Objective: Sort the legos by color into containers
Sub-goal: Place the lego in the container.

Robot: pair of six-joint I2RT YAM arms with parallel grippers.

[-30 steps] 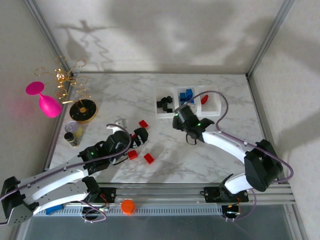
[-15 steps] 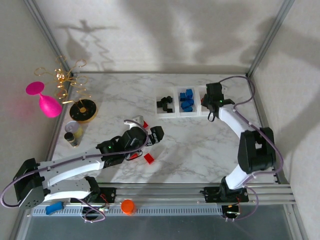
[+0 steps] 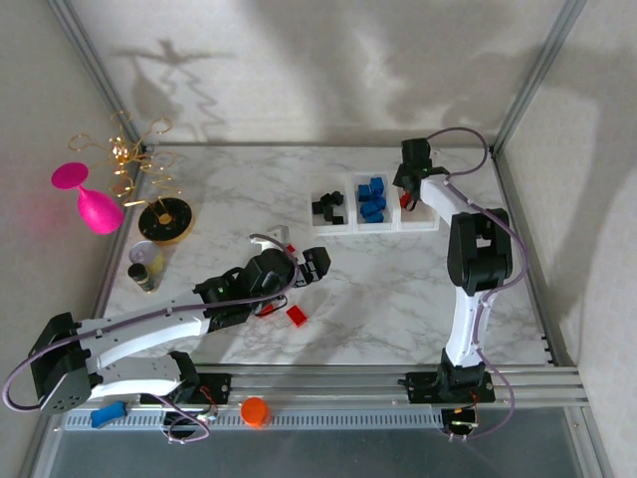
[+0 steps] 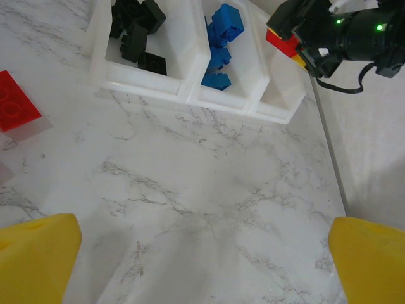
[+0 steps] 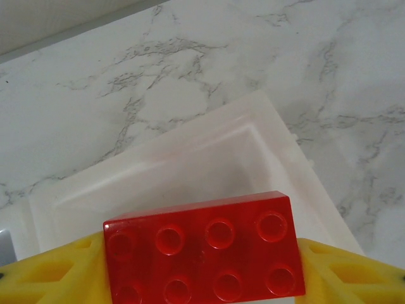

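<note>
**Right gripper.** The right gripper [image 5: 202,269] is starting to open on a red brick [image 5: 202,247], with one yellow finger [image 5: 57,269] on each short end. The brick is a two-by-four, studs facing the wrist camera. It is over the right bin [image 5: 152,155], whose white floor shows beneath it. In the top view the right arm reaches to the far right of the table [image 3: 398,289], and the red brick [image 3: 403,199] sits at its tip.

**Left gripper.** The left gripper [image 4: 202,253] is open. Its yellow fingertips [image 4: 38,256] stand at opposite lower corners of the wrist view, with bare table [image 4: 221,190] between them. In the top view the left gripper [image 3: 315,265] hovers mid-table, well apart from the bins [image 3: 370,227].

**Bins.** Three white bins [image 4: 190,92] stand joined in a row.
- Left bin: black bricks [image 4: 133,31].
- Middle bin: blue bricks [image 4: 218,44].
- Right bin: the right gripper [image 4: 297,47] above it (the brick shows red at the finger edge).

**Loose parts.** A loose brick [image 3: 297,316], red, lies on the table near the left arm. Another red brick [image 4: 16,107] lies in front of the left bin, apart from it.
</note>
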